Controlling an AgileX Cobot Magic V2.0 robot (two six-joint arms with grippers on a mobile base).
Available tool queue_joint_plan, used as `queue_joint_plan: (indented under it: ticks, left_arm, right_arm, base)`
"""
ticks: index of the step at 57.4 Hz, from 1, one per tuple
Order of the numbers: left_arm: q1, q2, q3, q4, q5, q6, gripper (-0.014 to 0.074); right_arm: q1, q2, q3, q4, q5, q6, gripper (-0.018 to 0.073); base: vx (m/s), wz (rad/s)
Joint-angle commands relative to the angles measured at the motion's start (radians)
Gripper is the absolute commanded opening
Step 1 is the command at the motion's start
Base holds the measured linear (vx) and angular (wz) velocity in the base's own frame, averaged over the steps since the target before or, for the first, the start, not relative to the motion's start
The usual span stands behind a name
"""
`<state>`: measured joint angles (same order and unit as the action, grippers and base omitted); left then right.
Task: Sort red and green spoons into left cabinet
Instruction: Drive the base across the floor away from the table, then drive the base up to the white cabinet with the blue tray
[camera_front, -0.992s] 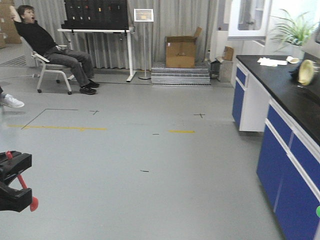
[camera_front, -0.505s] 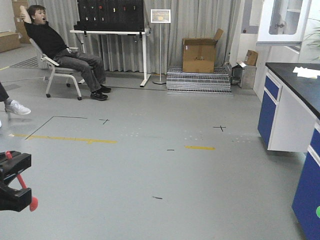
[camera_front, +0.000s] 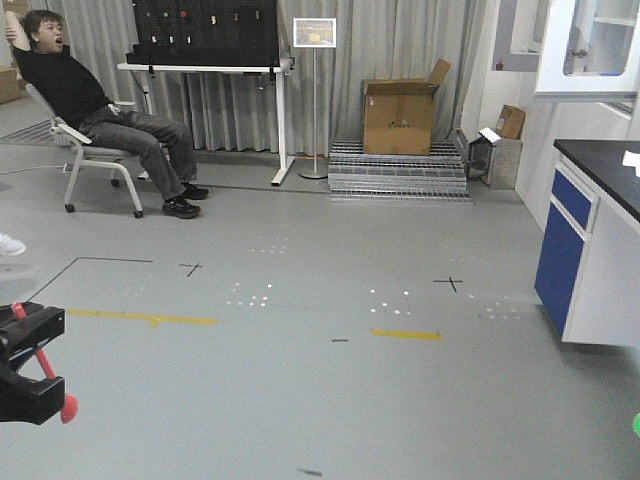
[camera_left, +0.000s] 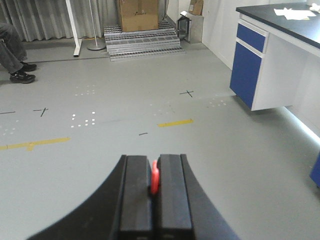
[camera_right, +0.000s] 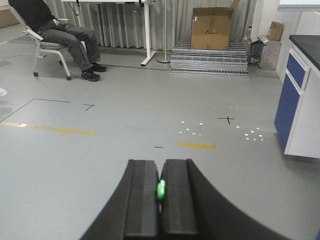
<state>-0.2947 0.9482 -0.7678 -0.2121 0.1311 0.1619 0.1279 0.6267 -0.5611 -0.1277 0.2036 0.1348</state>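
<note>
— Seen from the front?
— Left end effector (camera_front: 35, 362) low at the edge, clamped shut on the red spoon (camera_front: 66, 406); green spoon (camera_front: 636, 424) merely a cropped speck.
— From the wrists?
— Right end effector (camera_right: 161, 197) pinched tight on that green spoon, handle hidden. Beyond, grey floor (camera_right: 125, 125), blue-fronted bench (camera_right: 297, 95), seated person (camera_front: 90, 100).

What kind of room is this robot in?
Probably a lab or robot test space: blue-fronted, black-topped floor cabinet, yellow tape marks on the grey floor, brown cardboard box by grey curtains.
</note>
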Motion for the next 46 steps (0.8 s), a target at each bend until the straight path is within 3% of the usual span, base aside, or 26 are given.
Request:
queue_joint_plan:
  ticks: [1, 46]
  left_arm:
    - [-0.004, -0.011, -0.037, -0.01, -0.081, -0.008, -0.0004]
    - [-0.004, -0.011, -0.037, -0.01, -0.081, -0.008, -0.0004]
  right_arm:
    - [-0.002, -0.001, -0.037, -0.005, -0.081, -0.002, -0.0003]
    - [-0.002, -0.001, -0.037, -0.005, -0.085, -0.002, -0.0003]
  base:
    - [0.66, 0.01]
    - [0.68, -0.03]
